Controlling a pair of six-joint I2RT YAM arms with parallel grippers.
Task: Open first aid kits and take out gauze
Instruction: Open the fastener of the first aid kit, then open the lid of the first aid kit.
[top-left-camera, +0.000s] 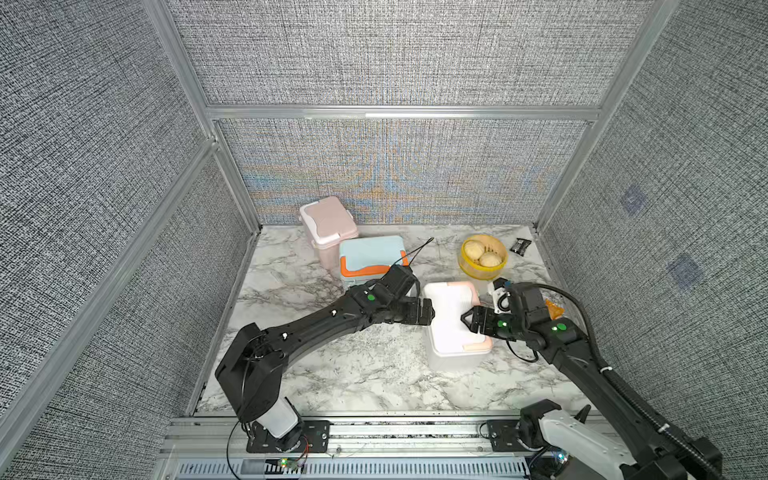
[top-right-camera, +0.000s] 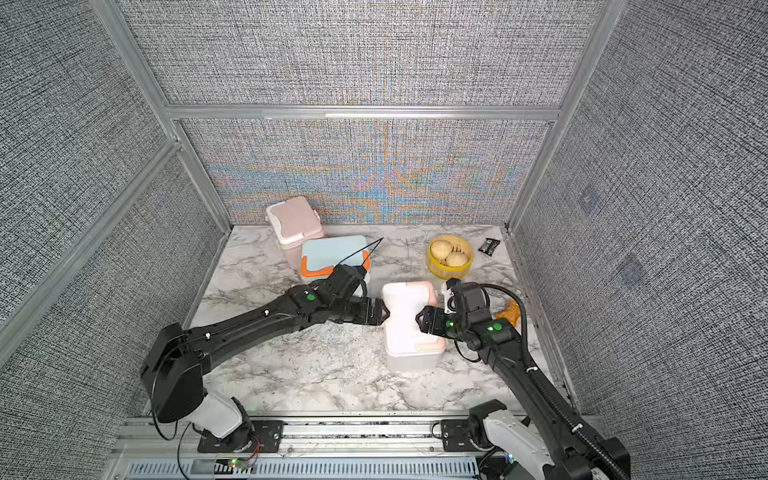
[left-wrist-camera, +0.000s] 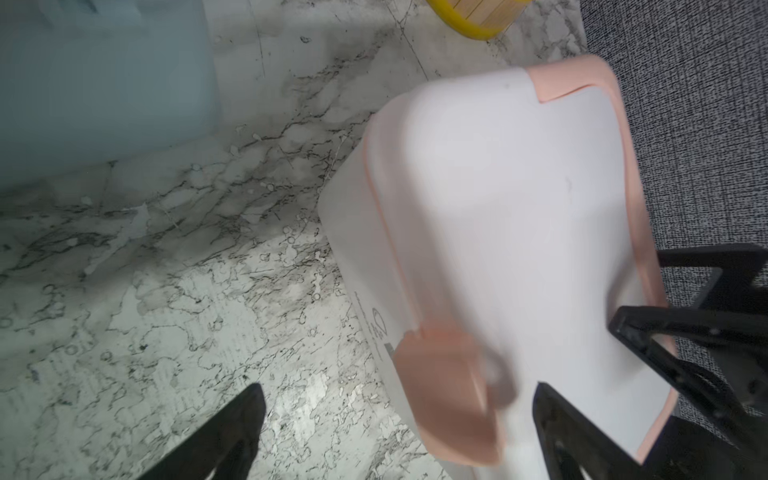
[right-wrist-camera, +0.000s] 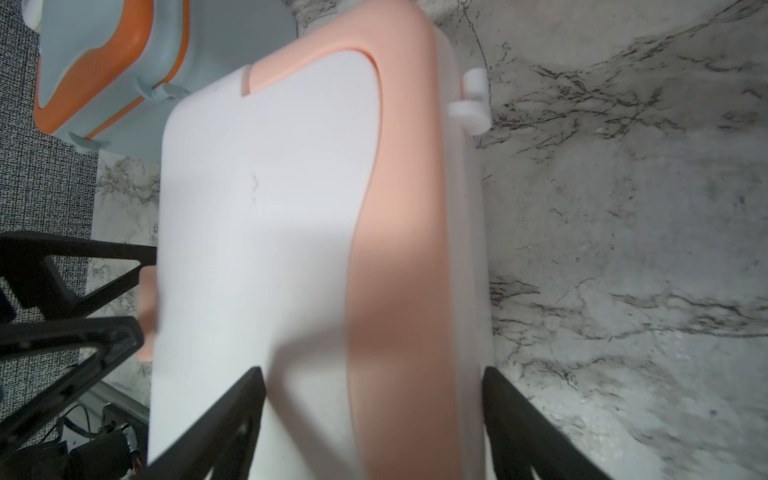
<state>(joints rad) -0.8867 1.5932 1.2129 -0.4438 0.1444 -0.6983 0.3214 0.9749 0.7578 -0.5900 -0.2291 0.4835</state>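
I'm seeing the white kit with peach trim (top-left-camera: 451, 320) sitting closed, lid up, right of the worktop's (top-left-camera: 332, 374) middle; the light blue kit (top-left-camera: 370, 253) and dusty pink kit (top-left-camera: 326, 220) are standing closed, side by side, at the back

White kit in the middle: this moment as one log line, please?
white kit: lid shut | left gripper: open, at peach latch | right gripper: astride opposite edge, grip unclear | gauze: not visible
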